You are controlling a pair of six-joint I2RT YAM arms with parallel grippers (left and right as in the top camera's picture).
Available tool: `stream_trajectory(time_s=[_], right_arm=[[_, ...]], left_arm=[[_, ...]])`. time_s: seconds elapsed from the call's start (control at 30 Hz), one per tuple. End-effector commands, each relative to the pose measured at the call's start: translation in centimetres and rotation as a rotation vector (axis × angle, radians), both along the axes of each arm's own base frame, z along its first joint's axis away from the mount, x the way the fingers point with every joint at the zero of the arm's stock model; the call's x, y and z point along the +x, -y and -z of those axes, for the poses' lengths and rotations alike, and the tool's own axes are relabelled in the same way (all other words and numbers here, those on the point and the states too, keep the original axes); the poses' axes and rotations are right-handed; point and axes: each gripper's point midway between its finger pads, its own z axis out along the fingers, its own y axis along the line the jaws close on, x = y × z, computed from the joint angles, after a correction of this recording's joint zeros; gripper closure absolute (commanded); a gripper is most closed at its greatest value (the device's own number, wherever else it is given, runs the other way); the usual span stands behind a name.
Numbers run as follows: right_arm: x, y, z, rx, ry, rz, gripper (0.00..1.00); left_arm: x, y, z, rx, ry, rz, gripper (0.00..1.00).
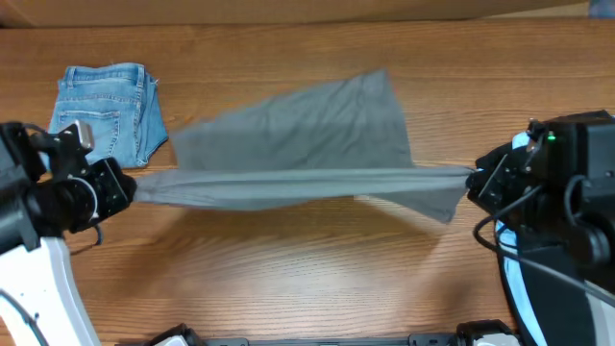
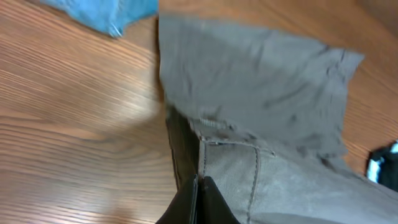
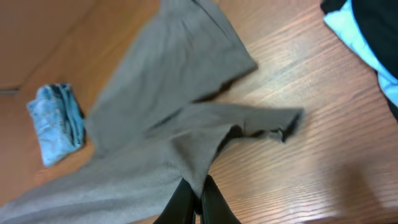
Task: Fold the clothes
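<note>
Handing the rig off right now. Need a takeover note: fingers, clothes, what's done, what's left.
Left gripper: fingers shut on one end of the grey shorts.
Right gripper: fingers shut on the opposite end.
Grey shorts: pulled taut between the two arms mid-table, the far part seemingly draping onto the table.
Done: blue denim shorts lie folded at the far left.
Left: lay the grey shorts down, finish the fold, release.

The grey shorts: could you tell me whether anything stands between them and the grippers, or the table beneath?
Nothing visible does. The left gripper and right gripper each clamp an end of the grey shorts, stretched over bare table; the blue denim shorts lie aside, far left.
</note>
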Motion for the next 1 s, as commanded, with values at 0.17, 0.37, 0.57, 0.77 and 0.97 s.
stream_trajectory(time_s=[0.17,0.37,0.57,0.77,0.97], right_arm=[[1.5,1.6,-2.5,-0.063,0.104,0.059,0.96],[6.2,1.2,-0.4,-0.071,0.049,0.057,0.96],[11.1,0.7,4.1,-0.087,-0.069,0.05,0.96],[15.4,0.1,7.8,-0.108,-0.105,0.0,0.96],[16.8,-1.1,9.0,-0.05,-0.111,-0.033,0.96]], left_arm=[[-1.4,-2.6,-1.1,0.169,-0.002,-0.08,0.96],[-2.0,-3.6,2.8,0.171,-0.123,-0.121,0.96],[-1.7,-3.7,8.6,0.128,-0.212,-0.115,0.96],[0.1,-4.5,12.2,0.121,-0.202,-0.119,0.96],[2.1,-0.5,12.7,-0.066,-0.117,0.062,0.89]])
